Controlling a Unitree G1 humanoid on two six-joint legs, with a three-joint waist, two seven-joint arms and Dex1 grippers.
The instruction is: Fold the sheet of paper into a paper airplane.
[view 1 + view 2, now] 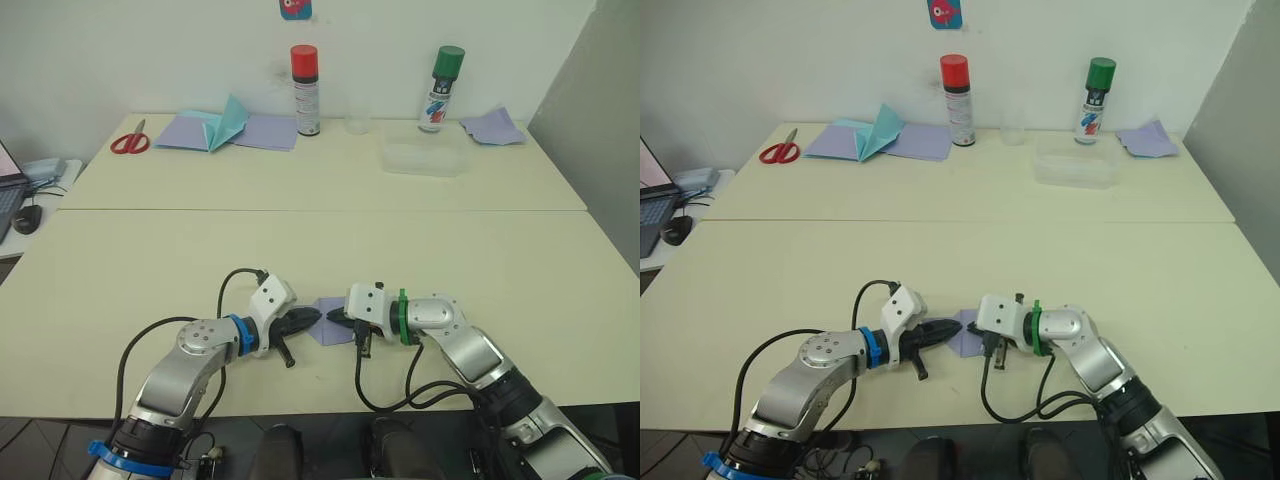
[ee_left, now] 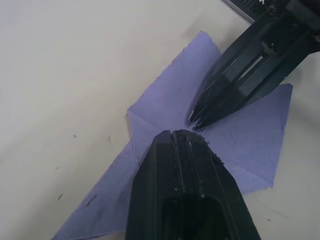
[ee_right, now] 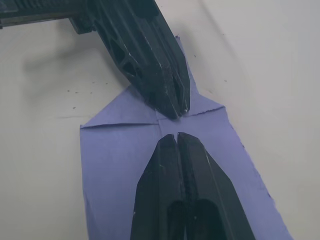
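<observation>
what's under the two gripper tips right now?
The lavender sheet of paper, partly folded, flat on the table. The shut left gripper and right gripper both press near its centre crease. Paper directly beneath the fingers is covered.

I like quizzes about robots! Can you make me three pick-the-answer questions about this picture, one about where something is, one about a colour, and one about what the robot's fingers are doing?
1. Where are the red-handled scissors?
A. at the far left of the back table
B. beside the green-capped can
C. on the purple paper

2. What colour is the sheet of paper under the fingers?
A. teal
B. lavender purple
C. yellow

3. How are the fingers of the left gripper and right gripper?
A. both wide open
B. one open, one shut
C. both shut, tips on the paper

Answers:
1 A, they lie near the table's far left corner.
2 B, both wrist views show lavender paper.
3 C, each pair is pressed together, and the tips nearly meet at the creases.
</observation>
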